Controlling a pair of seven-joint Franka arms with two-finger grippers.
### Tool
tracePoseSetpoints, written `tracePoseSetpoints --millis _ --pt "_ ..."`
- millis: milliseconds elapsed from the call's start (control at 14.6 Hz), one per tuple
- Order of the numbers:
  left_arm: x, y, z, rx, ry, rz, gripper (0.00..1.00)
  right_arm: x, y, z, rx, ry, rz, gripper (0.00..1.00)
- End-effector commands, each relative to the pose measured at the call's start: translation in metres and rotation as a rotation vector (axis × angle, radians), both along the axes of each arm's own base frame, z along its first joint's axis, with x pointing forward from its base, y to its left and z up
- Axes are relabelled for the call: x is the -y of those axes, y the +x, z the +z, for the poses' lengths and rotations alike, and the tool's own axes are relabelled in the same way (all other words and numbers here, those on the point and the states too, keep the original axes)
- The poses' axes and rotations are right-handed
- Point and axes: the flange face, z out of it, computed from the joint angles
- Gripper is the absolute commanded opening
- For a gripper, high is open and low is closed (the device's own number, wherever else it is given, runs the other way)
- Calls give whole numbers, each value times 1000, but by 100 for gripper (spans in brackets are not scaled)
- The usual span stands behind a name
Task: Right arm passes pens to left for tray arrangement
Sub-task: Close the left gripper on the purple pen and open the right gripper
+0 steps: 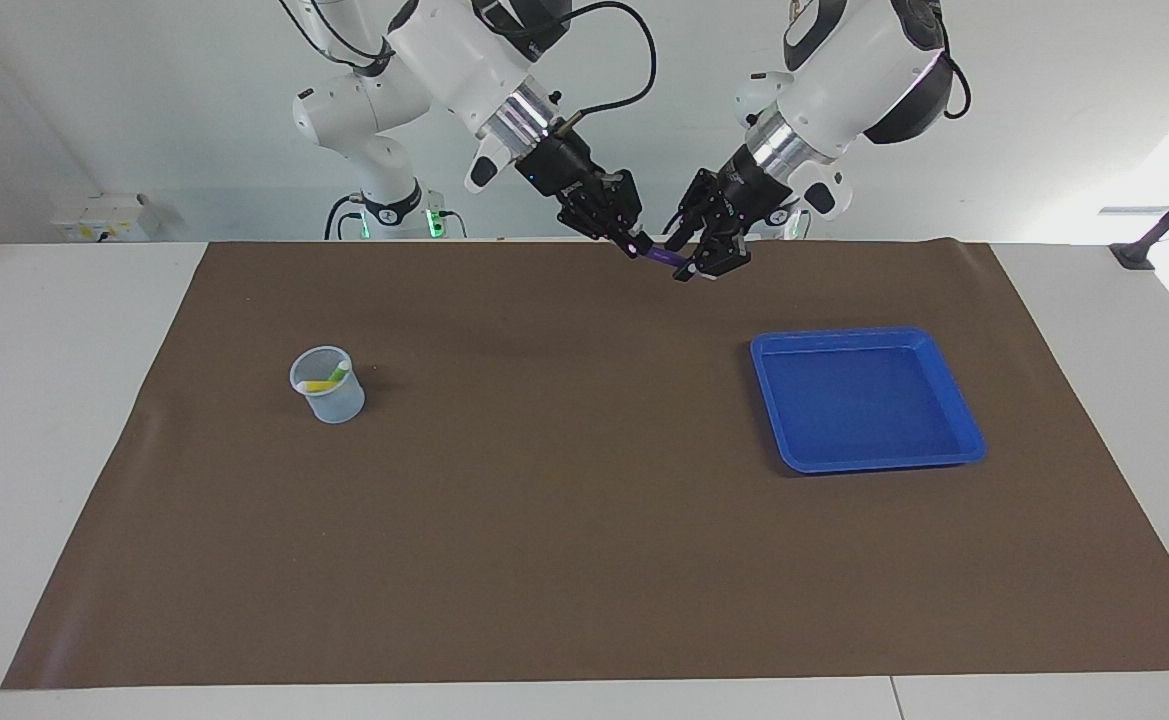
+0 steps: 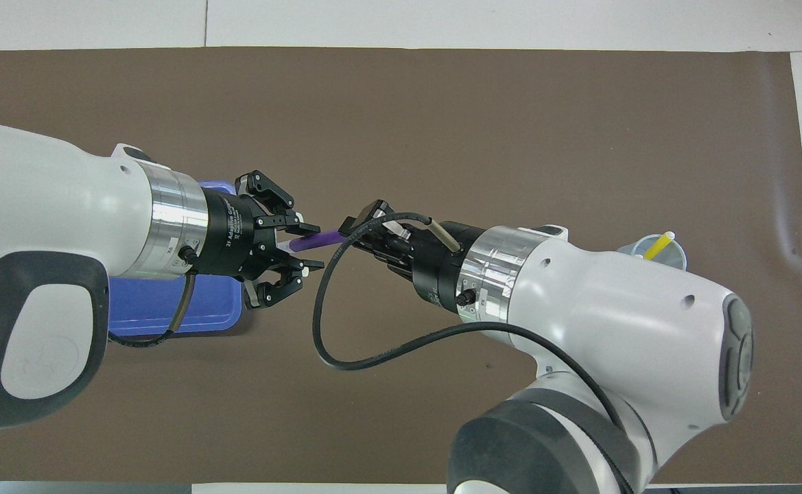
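My right gripper (image 1: 636, 245) is shut on one end of the purple pen (image 1: 664, 258) and holds it level in the air, over the middle of the mat. My left gripper (image 1: 684, 257) faces it, its fingers open on either side of the pen's other, whitish end. The overhead view shows the same: the purple pen (image 2: 317, 240) runs from the right gripper (image 2: 354, 230) into the open left gripper (image 2: 308, 245). The yellow pen (image 1: 320, 386) and the green pen (image 1: 338, 373) stand in a cup. The blue tray (image 1: 839, 337) lies empty toward the left arm's end.
The translucent pale-blue cup (image 1: 329, 400) stands on the brown mat (image 1: 564, 500) toward the right arm's end. In the overhead view the left arm covers most of the tray (image 2: 167, 312), and the right arm hides part of the cup (image 2: 675, 259).
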Motion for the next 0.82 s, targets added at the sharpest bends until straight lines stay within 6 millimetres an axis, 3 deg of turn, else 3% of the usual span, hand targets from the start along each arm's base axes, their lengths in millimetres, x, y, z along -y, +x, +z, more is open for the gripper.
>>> tracePoseSetpoints --millis 0,478,546,614,683,751 --pt "-5 -4 6 -3 -5 -8 0 6 -5 1 9 11 0 0" --pt "-6 1 6 20 -12 10 0 9 -4 1 8 12 -6 3" --pt "-7 2 6 21 -11 12 0 8 -4 1 7 12 -5 46" --pt "-8 2 6 20 -12 13 0 8 -4 1 3 14 -8 78" --pt "-12 5 7 25 -12 22 0 8 -5 1 0 13 -5 100" --pt "-12 6 8 25 -13 25 0 7 -5 -1 -6 4 11 100"
